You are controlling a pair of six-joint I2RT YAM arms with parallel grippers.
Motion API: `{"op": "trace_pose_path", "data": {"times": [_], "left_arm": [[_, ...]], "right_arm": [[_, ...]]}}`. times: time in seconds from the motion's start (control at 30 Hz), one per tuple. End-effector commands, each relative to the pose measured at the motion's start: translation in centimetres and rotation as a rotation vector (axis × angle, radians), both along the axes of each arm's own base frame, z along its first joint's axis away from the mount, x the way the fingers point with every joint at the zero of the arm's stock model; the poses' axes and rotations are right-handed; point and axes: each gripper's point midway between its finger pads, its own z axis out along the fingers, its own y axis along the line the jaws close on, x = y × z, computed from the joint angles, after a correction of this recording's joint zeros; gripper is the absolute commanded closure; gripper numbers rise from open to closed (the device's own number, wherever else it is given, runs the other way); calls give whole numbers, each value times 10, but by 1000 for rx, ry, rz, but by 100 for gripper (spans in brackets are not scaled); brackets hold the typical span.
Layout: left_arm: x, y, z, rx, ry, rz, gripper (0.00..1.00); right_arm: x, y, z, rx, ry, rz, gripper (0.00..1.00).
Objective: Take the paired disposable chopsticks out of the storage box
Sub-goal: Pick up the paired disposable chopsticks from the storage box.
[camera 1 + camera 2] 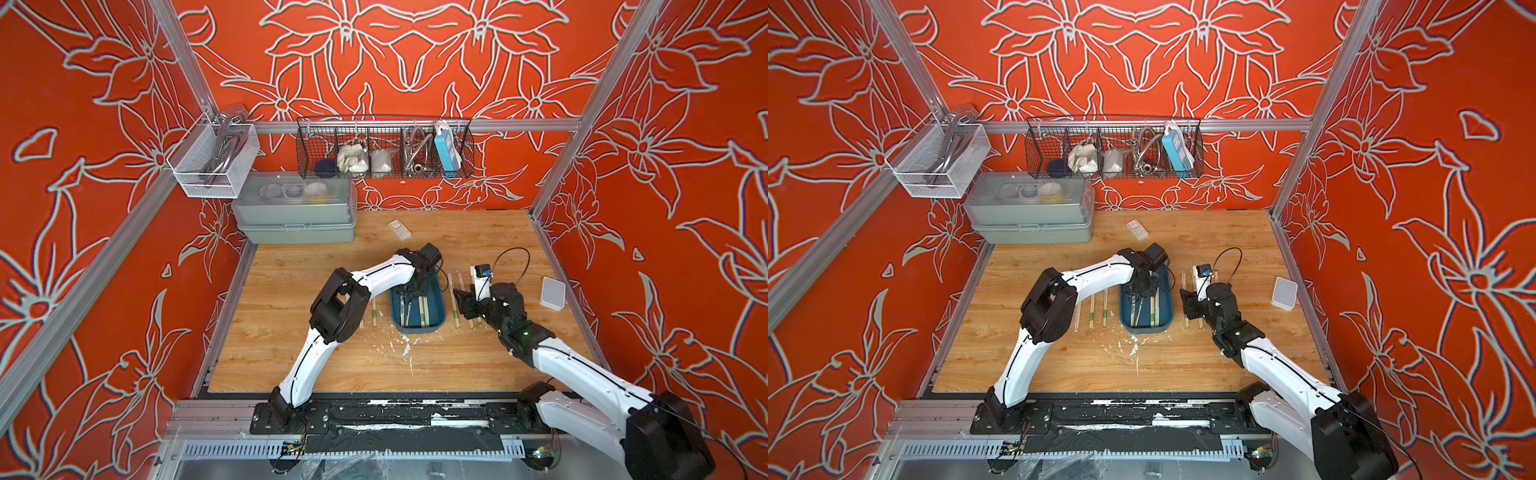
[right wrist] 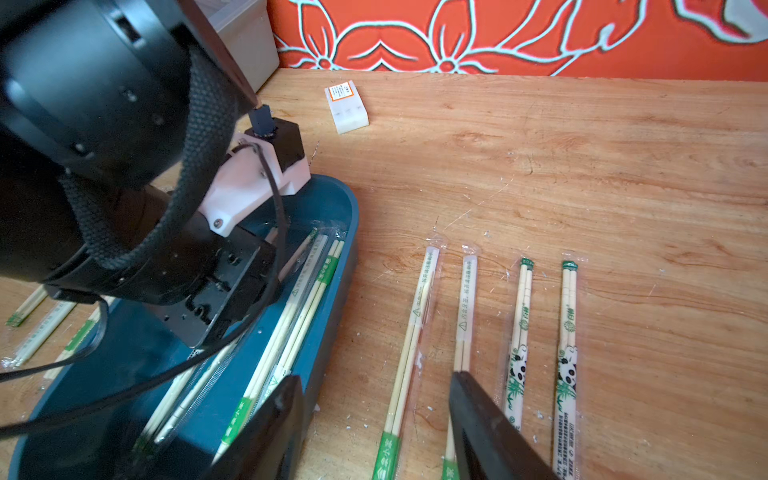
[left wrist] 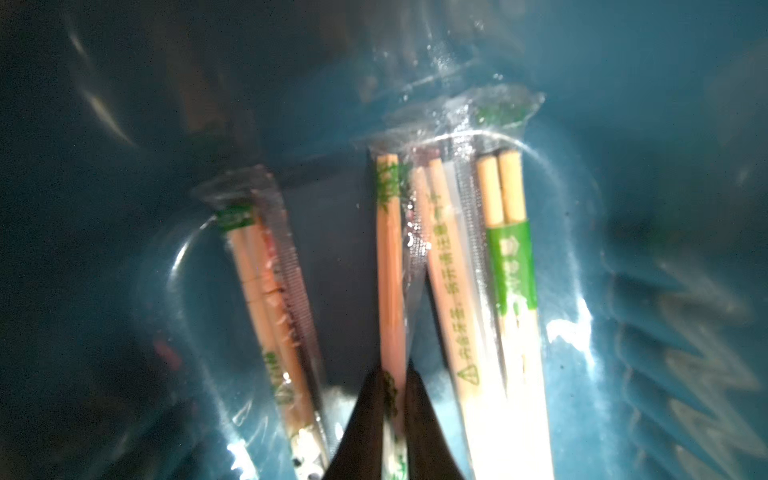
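Observation:
The teal storage box [image 1: 415, 330] [image 1: 1144, 330] sits mid-table with several sleeved chopstick pairs [image 1: 423, 309] inside. My left gripper [image 1: 409, 299] [image 3: 392, 374] reaches down into the box, shut on one pair of the paired disposable chopsticks [image 3: 390, 266]. Other pairs [image 3: 509, 257] lie on either side of it on the box floor [image 3: 623, 208]. My right gripper [image 1: 461, 299] [image 2: 374, 386] hangs open and holds nothing, just right of the box wall [image 2: 332, 299]. Below it, several pairs [image 2: 521, 332] lie in a row on the wood. More pairs [image 1: 1092, 311] lie left of the box.
A grey lidded case [image 1: 297, 212] stands at the back left under a white mesh basket [image 1: 212, 162]. A black wire basket [image 1: 384, 149] hangs on the back rail. A small white box [image 1: 399, 228] and a white device [image 1: 553, 293] lie on the table.

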Motion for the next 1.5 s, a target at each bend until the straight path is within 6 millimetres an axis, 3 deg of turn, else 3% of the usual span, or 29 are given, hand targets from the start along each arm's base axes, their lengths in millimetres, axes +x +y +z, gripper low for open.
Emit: {"op": "trace_pose_path", "data": {"times": [0.0, 0.17, 1.2, 1.47], "left_arm": [[-21, 19, -29, 82, 89, 6, 89], [-20, 19, -21, 74, 76, 5, 100], [-13, 9, 61, -37, -37, -8, 100], [-13, 3, 90, -143, -71, 8, 100]], "right_arm": [[5, 1, 11, -2, -20, -9, 39], [5, 1, 10, -4, -17, -9, 39], [6, 1, 8, -7, -7, -13, 39], [5, 1, 9, -10, -9, -9, 39]]}}
